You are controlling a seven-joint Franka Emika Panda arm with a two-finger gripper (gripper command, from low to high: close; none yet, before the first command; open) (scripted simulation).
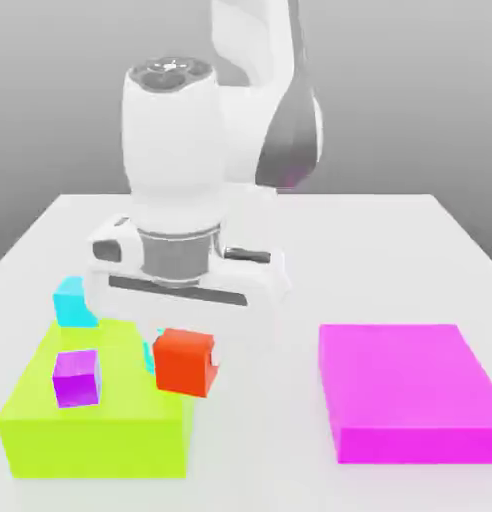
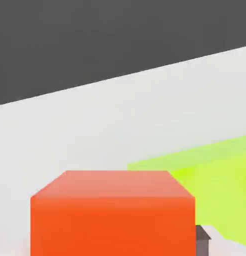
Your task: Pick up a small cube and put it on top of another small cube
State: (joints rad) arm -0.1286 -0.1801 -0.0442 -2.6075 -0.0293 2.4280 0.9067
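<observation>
Arm casing point(image 1: 175, 150): smooth white, plastic-looking, soft sheen; grey band at wrist looks like dull metal. Orange-red cube point(image 1: 185, 361): flat matt colour, smooth faces, no texture. Purple cube point(image 1: 77, 378) and cyan cube point(image 1: 74, 302): same plain matt finish. Lime block point(image 1: 90, 425) and magenta slab point(image 1: 405, 390): smooth, uniform, unglossed. Table point(image 1: 290, 260): pale, smooth, matt white.

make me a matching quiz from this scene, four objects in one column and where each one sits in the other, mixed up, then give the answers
1. purple cube
2. orange-red cube
3. magenta block
4. cyan cube

A. at the far corner of the lime block
B. on the table, exterior view's right
C. on top of the lime block
D. held in the gripper's fingers

Pairs: 1-C, 2-D, 3-B, 4-A
</observation>
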